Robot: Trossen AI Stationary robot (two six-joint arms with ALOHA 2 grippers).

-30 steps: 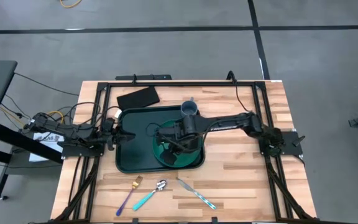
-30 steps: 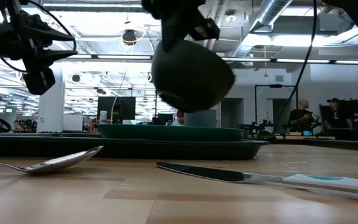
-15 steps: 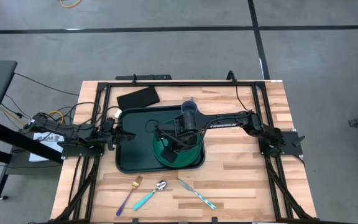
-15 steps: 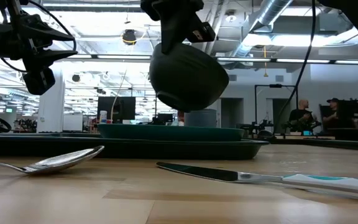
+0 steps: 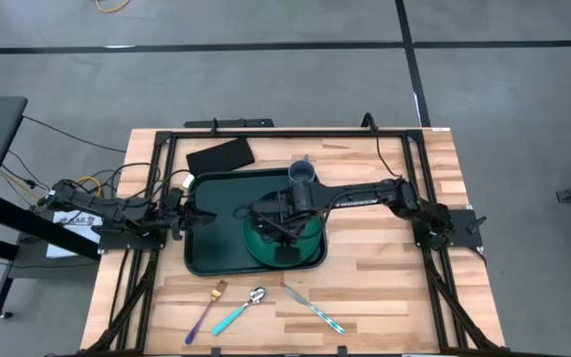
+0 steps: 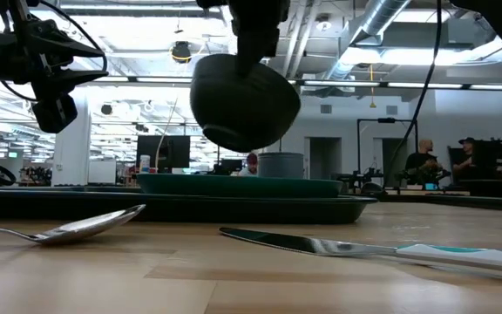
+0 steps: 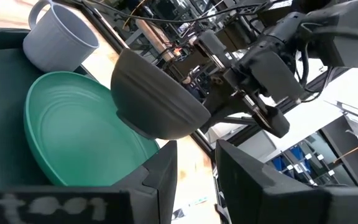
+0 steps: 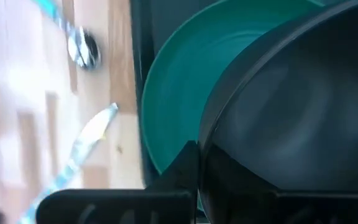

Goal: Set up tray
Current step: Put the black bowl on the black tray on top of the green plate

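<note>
The dark green tray (image 5: pixel 206 248) lies on the wooden table with a round green plate (image 5: pixel 310 238) on its right half. A grey-blue cup (image 5: pixel 302 175) stands at the tray's far right corner. My right gripper (image 5: pixel 282 218) reaches in from the table's right and is shut on a dark bowl (image 6: pixel 242 100), also seen in the left wrist view (image 7: pixel 157 102), above the plate (image 7: pixel 73 137). My left gripper (image 7: pixel 197 180) waits open at the tray's left edge (image 5: pixel 188 213). My right gripper holds the dark bowl by its rim (image 8: pixel 219 118). One finger (image 8: pixel 188 171) shows outside the wall; the other is inside the bowl. The fingers come from above (image 6: pixel 255 30). The bowl hangs below them, slightly tilted and lifted clear of the plate.
A flat black rectangle (image 5: pixel 220 156) lies beyond the tray's far left corner. A fork (image 5: pixel 206 308), a spoon (image 5: pixel 242 308) and a knife (image 5: pixel 313 307) lie on the wood between the tray and the near edge. People stand in the room beyond (image 6: pixel 425 161).
My right gripper has carried the bowl a little toward the table's left, above the plate. The bowl has tipped from a steeper slant to nearly level.
</note>
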